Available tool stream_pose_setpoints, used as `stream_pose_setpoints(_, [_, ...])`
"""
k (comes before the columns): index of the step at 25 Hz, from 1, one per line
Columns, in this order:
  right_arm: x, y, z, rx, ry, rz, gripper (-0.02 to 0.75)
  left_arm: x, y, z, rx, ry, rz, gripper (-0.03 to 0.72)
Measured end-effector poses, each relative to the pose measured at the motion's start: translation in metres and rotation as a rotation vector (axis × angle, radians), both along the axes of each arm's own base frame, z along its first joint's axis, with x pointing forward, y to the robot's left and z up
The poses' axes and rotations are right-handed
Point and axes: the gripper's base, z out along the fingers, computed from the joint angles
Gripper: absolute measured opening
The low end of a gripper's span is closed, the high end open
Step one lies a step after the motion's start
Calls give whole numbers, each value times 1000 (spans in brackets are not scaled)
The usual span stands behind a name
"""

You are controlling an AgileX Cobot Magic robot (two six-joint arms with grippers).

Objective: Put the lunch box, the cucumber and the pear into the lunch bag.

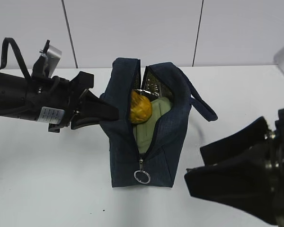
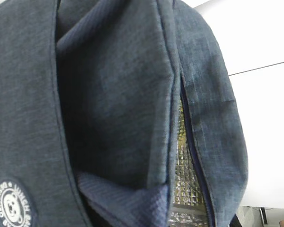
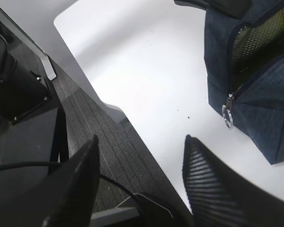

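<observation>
Lunch bag (image 1: 146, 142) stands upright mid-table, navy fabric, zipper open along the top, metal ring pull (image 1: 142, 177) hanging low on the front end. Silver lining (image 1: 152, 86) shows inside the mouth. Pear (image 1: 140, 108), yellow-orange, sits in the opening on top of the lunch box (image 1: 154, 124), whose pale green lid is visible beneath it, tilted inside the bag. Cucumber not visible in any view.

Left hand (image 1: 109, 112) is closed tight, tips pinching the bag's left wall near the rim, on the edge of the fabric. Left wrist view is filled with navy cloth, a round white logo patch (image 2: 12, 205) at lower left and a strip of the lining at the gap.

Right hand (image 1: 213, 163) is at lower right of the exterior view, apart from the bag, fingers spread wide with nothing between them. In the right wrist view both fingers (image 3: 217, 189) hang over the table (image 3: 146, 71) edge, bag corner and ring pull at upper right.

One looped handle (image 1: 203, 106) droops off the bag's right side.
</observation>
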Motion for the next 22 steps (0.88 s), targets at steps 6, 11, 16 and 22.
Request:
stream_pose_setpoints(6, [-2,-4,-38,137,-27,-115,414,0,0,0,-1,0,-1,-16])
stream_pose_setpoints(11, [1,-6,-57,209,59,-233,350,0,0,0,-2,0,-2,-16])
stream_pose_setpoints(16, [10,3,-76,195,181,-205,326,0,0,0,-2,0,-2,-16])
stream_pose_setpoints(22, [20,9,-103,76,180,-138,324,0,0,0,-2,0,-2,-16])
